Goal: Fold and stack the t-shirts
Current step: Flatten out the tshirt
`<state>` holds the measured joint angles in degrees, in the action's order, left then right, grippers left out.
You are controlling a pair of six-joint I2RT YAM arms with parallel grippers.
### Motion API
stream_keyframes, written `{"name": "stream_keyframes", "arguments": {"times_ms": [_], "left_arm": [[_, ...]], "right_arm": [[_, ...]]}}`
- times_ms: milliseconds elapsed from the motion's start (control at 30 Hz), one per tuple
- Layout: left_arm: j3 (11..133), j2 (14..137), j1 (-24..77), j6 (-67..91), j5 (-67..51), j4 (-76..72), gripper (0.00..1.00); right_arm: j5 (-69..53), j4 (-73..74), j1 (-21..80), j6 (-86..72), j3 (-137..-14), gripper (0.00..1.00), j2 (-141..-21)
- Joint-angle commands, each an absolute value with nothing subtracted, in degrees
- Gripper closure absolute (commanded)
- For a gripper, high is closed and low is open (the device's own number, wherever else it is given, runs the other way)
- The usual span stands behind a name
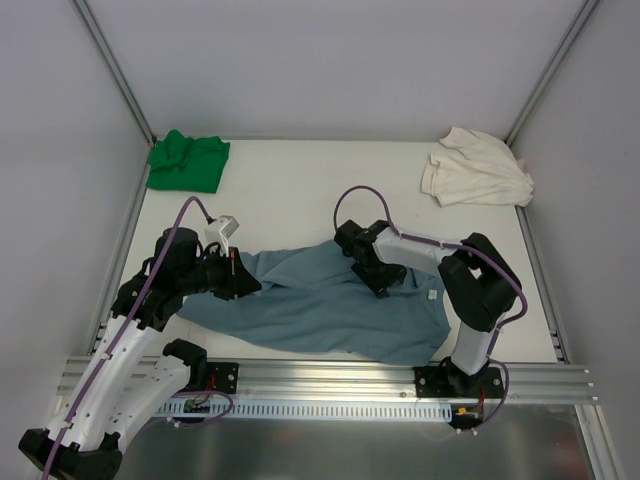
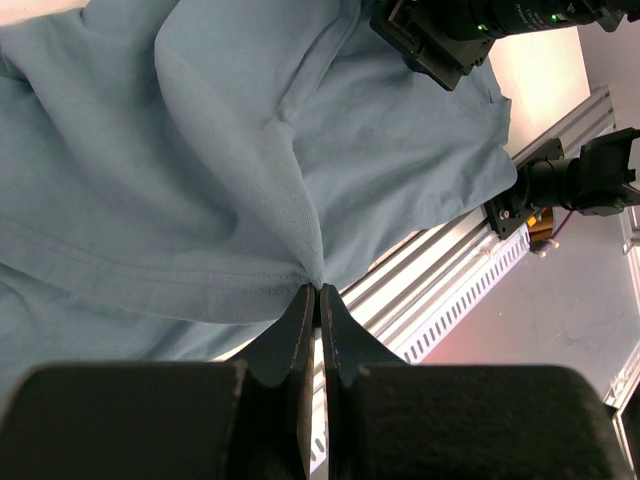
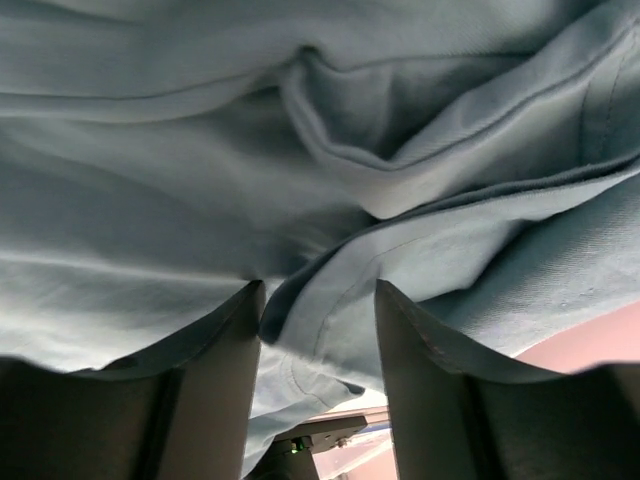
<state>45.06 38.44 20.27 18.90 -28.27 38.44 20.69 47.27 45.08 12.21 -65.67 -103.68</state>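
The blue-grey t-shirt [image 1: 330,305] lies spread and rumpled across the table's near middle, its small white tag [image 1: 431,295] at the right. My left gripper [image 1: 238,275] is shut on a pinch of the shirt's left edge [image 2: 300,262]. My right gripper [image 1: 372,272] is open over the shirt's upper right part, and a fold of blue cloth [image 3: 330,300] lies between its spread fingers [image 3: 225,340]. The green t-shirt [image 1: 187,161] is bunched at the back left corner. The cream-white t-shirt [image 1: 474,168] is bunched at the back right.
An aluminium rail [image 1: 330,380] runs along the table's near edge, also in the left wrist view [image 2: 470,270]. Grey walls with metal posts [image 1: 115,70] close in the table [image 1: 290,190] at the back and sides.
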Motion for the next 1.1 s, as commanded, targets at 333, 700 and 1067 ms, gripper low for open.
{"name": "stream_keyframes", "arguments": {"times_ms": [333,700,1067], "left_arm": [[46.23,37.88,20.48,18.37,-27.86,38.23,1.00],[48.16,37.53,20.48,17.84,-24.88,38.50,1.00],[65.02,45.96,20.48,11.26,-17.06,42.09,1.00]], "right_arm": [[22.41,47.37,42.98,11.95,-64.60,0.99,-101.87],[31.28,52.38,35.70,9.49,-76.36,0.99,-88.61],[31.64,59.94,15.41,10.64,-111.87,0.99,-83.50]]}}
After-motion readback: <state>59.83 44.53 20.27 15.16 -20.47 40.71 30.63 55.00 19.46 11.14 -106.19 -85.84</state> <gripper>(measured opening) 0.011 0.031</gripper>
